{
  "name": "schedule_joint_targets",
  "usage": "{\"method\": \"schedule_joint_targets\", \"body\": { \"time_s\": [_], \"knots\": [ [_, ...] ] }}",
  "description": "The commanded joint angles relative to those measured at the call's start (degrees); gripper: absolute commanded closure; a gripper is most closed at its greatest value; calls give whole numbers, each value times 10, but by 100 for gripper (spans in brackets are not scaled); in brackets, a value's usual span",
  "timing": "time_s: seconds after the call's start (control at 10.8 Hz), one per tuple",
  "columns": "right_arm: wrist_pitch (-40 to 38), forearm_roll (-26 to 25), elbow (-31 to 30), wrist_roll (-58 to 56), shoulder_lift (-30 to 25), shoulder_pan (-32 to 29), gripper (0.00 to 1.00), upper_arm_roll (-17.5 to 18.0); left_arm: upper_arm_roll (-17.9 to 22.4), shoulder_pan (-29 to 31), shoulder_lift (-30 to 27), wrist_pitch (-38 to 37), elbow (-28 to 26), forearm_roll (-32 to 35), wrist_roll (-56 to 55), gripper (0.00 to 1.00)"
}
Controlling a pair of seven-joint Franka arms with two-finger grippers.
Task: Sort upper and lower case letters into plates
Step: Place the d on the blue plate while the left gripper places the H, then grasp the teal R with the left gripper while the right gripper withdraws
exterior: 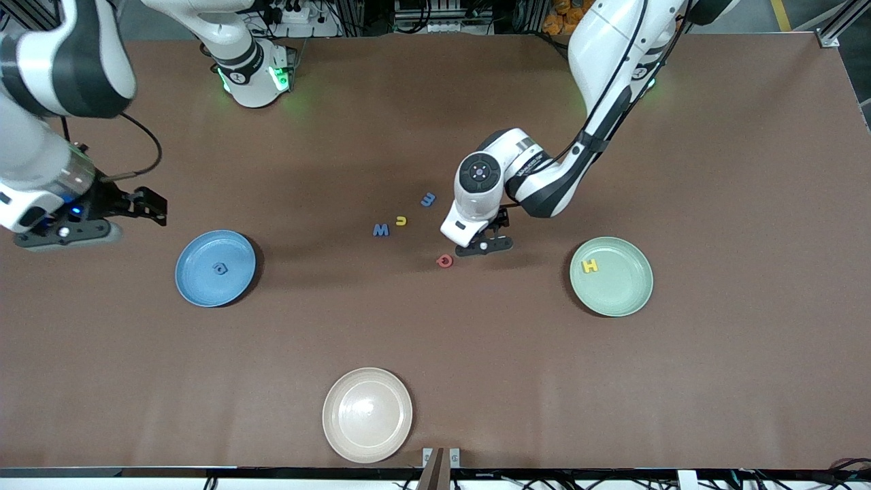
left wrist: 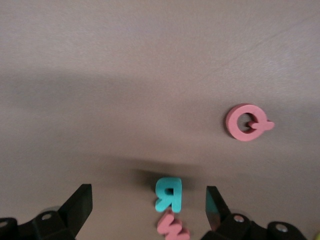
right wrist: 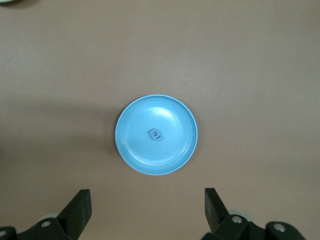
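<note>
One letter (exterior: 219, 268) lies in each of the blue and pale green plates; others apparently between them.

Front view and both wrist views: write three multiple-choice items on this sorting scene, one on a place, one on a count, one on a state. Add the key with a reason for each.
1. Where is the yellow H?
A. in the pale green plate
B. in the cream-white plate
C. on the bare table

2. How many letters lie in the blue plate?
A. none
B. one
C. three

3. How does the left gripper stand?
A. shut on the teal R
B. open, with the teal R between its fingers
C. shut on nothing

Key: 1 A, the H lies inside the green rim. 2 B, a single blue letter shows there. 3 B, the fingers stand apart on either side of the R.
</note>
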Motion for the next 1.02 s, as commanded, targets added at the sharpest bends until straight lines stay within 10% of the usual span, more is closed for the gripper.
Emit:
{"method": "schedule_joint_targets", "body": {
  "time_s": [0.0, 0.28, 0.93],
  "knots": [
    [-25, 24, 27, -2, -5, -2, 0, -32, 9, -17, 25, 8, 21, 37, -35, 0],
    [-22, 23, 27, 1, 0, 2, 0, -38, 9, -29, 37, 13, 19, 60, -46, 4],
    [-12, 23, 27, 1, 13, 7, 0, -35, 8, -30, 37, 13, 17, 60, -49, 69]
  ]
}}
